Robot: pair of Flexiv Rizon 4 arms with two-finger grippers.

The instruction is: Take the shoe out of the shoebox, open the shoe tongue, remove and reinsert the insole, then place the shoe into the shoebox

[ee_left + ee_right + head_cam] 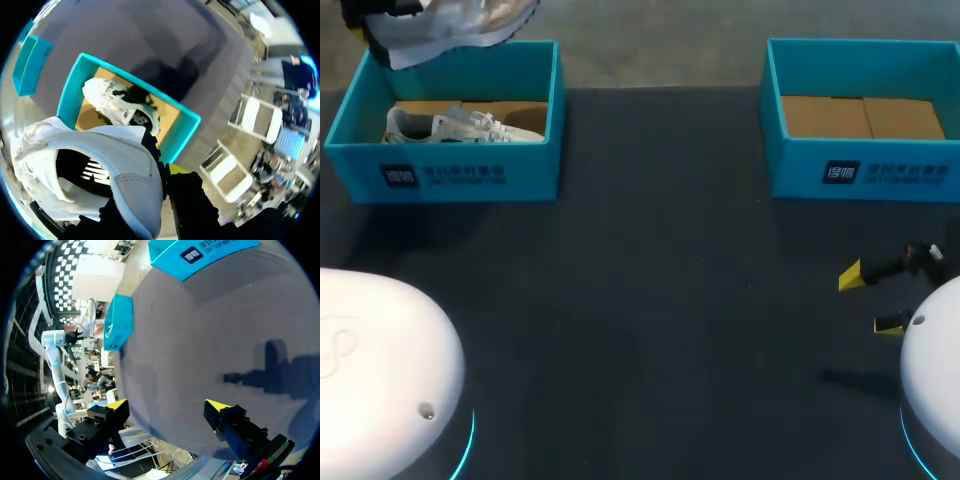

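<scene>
Left shoebox (470, 175): teal, open-topped, with a brown cardboard floor; it stands at the far left of the dark table (640, 300) and serves as the reference for all entries below.
Lifted shoe (450, 25): white with a dark lining, in the air directly above the left shoebox's far rim and clear of the box. The left wrist view shows its open collar turned toward the camera.
Left gripper (159, 182): above the left shoebox, clamped on the lifted shoe at the heel end. Only one yellow tip shows beside the shoe's wall; the other is hidden by the shoe, so the two-sided grip is probable rather than plainly seen.
Second shoe (460, 125): white with dark markings, standing upright on the floor inside the left shoebox, under the lifted shoe.
Right shoebox (865, 170): a matching teal box, well apart from the left shoebox along the same far side of the table, holding only its cardboard floor.
Right gripper (871, 300): well apart from the left shoebox, on the robot's right and nearer the robot, over bare table; fingers spread wide, nothing between them.
</scene>
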